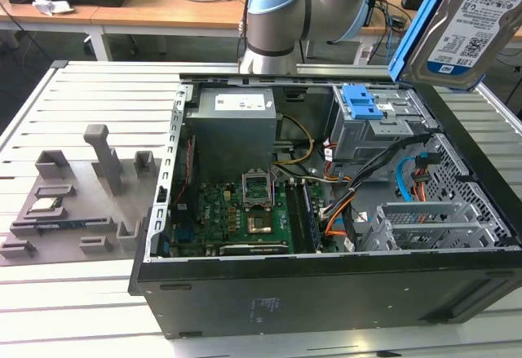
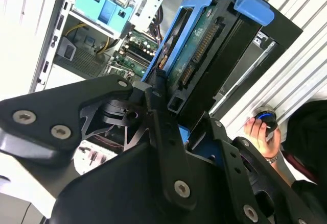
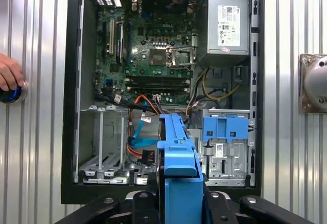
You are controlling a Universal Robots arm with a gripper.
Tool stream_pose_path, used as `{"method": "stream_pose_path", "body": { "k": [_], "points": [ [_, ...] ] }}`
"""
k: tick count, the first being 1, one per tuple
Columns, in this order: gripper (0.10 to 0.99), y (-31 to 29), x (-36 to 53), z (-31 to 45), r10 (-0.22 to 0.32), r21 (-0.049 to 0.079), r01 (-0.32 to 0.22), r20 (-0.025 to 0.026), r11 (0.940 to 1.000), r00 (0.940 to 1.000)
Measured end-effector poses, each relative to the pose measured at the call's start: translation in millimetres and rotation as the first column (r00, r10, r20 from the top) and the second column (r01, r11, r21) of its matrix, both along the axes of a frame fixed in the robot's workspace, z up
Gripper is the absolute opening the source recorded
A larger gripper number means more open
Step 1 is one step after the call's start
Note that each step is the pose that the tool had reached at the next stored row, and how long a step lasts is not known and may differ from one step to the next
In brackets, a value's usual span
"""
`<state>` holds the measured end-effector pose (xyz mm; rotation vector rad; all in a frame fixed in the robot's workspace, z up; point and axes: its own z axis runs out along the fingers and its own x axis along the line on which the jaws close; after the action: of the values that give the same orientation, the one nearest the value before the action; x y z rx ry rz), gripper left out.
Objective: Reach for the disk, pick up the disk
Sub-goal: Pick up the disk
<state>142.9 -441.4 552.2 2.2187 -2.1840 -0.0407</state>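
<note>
Nearest the lens in the second wrist view, the gripper has its black fingers clenched on the disk, gripping one short end of its blue bracket. In the first wrist view the disk is seen edge-on at lower centre, its long axis running up the frame over the open computer case. In the exterior view the disk hangs at the upper right corner, clear above the case, label side toward the camera, tilted with its long axis steeply upward.

I judge the reach finished and the pick-up effectively done: the disk is lifted free of the drive cage. Any move now calls for a firm hold on the bracket.

Farther off, a person's hand rests on a blue button on the bench.
</note>
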Motion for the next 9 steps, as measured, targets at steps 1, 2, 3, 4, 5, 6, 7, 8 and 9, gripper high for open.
{"method": "stream_pose_path", "body": {
  "k": [1,2,3,4,5,6,7,8,9],
  "points": [
    [0.365,-2.5,0.0,0.0,0.000,0.000,0.000,-0.0001,1.0000,1.0000],
    [0.365,-4.3,0.0,-0.1,0.000,0.000,0.000,0.0000,1.0000,1.0000],
    [0.365,-6.1,0.0,-0.1,0.000,0.000,0.000,0.0000,1.0000,1.0000],
    [0.365,-7.1,0.0,-0.1,0.000,0.000,0.000,0.0000,1.0000,1.0000],
    [0.365,-8.4,0.0,-0.1,0.000,0.000,0.000,-0.0001,1.0000,1.0000],
    [0.365,-10.5,0.0,-0.1,0.000,0.000,0.000,0.0000,1.0000,1.0000],
    [0.365,-11.6,0.0,-0.1,0.000,0.000,0.000,-0.0001,1.0000,1.0000],
    [0.365,-13.5,0.0,-0.1,0.000,0.000,0.000,0.0000,1.0000,1.0000],
    [0.365,-15.7,0.0,-0.2,0.000,0.000,0.000,0.0000,1.0000,1.0000]
  ]
}}
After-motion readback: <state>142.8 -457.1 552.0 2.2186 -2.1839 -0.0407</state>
